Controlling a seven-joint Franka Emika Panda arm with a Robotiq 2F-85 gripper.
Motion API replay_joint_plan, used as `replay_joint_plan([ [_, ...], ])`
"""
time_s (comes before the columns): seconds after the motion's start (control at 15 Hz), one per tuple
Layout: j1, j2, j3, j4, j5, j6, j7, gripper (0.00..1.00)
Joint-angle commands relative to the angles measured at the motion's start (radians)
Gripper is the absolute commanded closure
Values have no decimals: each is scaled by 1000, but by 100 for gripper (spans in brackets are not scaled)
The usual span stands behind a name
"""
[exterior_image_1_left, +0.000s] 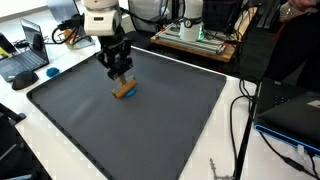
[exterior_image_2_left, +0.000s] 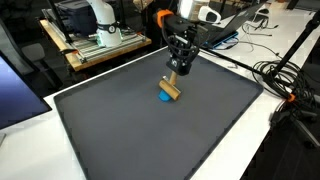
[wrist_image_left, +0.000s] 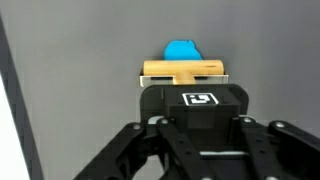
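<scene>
Hand (exterior_image_1_left: 121, 80) pinches wood roller (exterior_image_2_left: 172, 90), tilted against blue piece (wrist_image_left: 181, 50) on mat (exterior_image_1_left: 180, 130), toward desk's (exterior_image_2_left: 262, 130) far edge. Roller probably light, stiff, smooth; grip on its handle.

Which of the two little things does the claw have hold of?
The tan wooden roller. The claw is shut on it, while the blue lump sits close beside it on the dark mat, outside the claw's fingers.
</scene>
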Motion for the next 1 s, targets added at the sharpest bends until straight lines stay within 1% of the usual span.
replay_joint_plan([
  [0.0, -1, 42, 18, 13, 50, 4, -25, 79],
  [0.8, -3, 46, 29, 16, 75, 8, -29, 79],
  [0.93, -8, 9, 27, 3, 84, 10, -22, 79],
])
